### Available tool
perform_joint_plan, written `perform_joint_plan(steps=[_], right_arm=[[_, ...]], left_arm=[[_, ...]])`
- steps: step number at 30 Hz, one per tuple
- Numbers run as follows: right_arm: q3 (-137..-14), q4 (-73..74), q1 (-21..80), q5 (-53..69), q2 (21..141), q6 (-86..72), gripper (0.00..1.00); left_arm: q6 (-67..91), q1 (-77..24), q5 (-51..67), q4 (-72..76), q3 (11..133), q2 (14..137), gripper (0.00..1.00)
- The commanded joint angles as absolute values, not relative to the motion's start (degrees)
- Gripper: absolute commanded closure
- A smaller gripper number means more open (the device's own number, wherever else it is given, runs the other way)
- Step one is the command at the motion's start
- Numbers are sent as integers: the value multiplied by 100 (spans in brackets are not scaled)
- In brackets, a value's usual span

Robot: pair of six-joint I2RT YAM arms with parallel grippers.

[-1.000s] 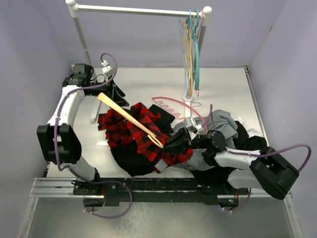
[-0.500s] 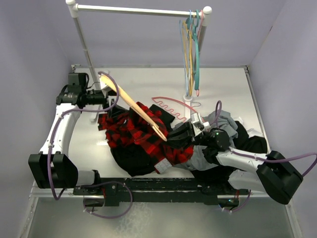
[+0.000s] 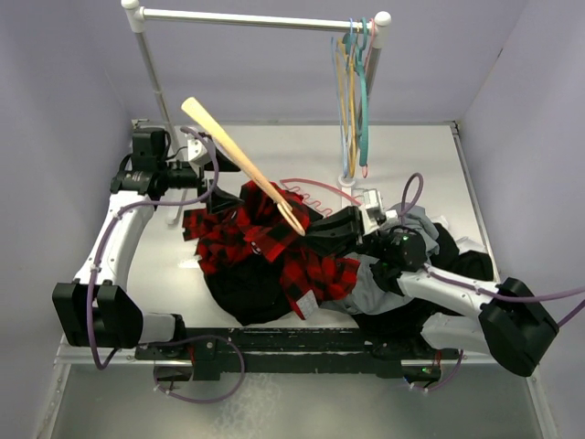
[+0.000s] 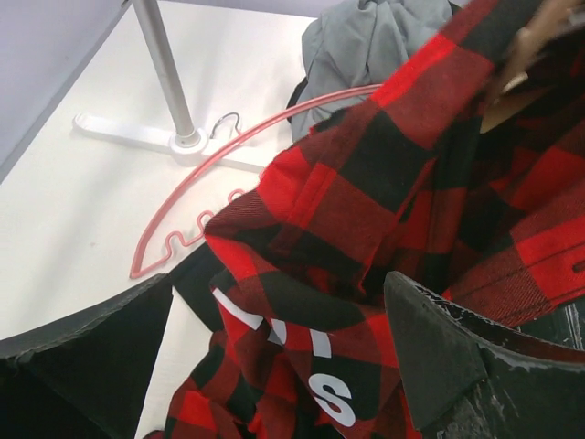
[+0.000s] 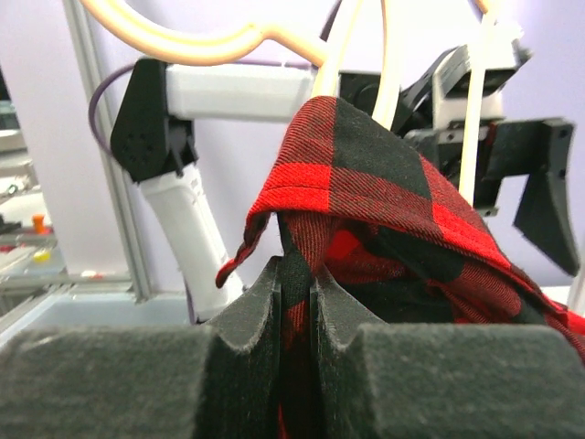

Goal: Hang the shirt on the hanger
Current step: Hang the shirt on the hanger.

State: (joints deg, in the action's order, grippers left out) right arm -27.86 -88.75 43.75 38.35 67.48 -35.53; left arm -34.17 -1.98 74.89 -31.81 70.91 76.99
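At the left, the left gripper (image 3: 208, 176) hangs over the table (image 3: 274, 146) near the foot of the rack post (image 4: 163, 73). Its wrist view shows the two black fingers (image 4: 101, 347) spread wide, nothing caught between them, and the shirt (image 4: 366, 183) lying below the gap with its white lettering facing up. From above, the hanger (image 3: 242, 160) runs on a slant from high at the upper left down to the right. It passes close by the left gripper, though I cannot tell if the two touch. Its lower end is in plain view at the right gripper's fingertips, above the shirt, which sits bunched in the middle of the table on top of a black garment (image 3: 242, 297). A pink hanger (image 3: 315, 187) lies flat on the table just behind the shirt. Further right, the right gripper (image 3: 322, 230) meets the shirt's right side. In its own view the foam pads (image 5: 247, 311) are pressed together on a fold of the plaid cloth, which is pinched tight in the narrow slit between them. The hanger's hook and bars rise out of the cloth just beyond. A grey garment (image 3: 416, 224) lies heaped at the far right under that arm.
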Motion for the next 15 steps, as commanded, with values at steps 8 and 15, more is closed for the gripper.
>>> perform_joint_plan(steps=[8,15], right_arm=[[-3341,-10811,4151,3049,6477,-4051,100],[-3657,-10812,4100,3160,6559,-4210,100]], left_arm=[[-1384,82,7006,-537,7194,7403,0],[-1000,-250,7000,137,6924,7429,1]])
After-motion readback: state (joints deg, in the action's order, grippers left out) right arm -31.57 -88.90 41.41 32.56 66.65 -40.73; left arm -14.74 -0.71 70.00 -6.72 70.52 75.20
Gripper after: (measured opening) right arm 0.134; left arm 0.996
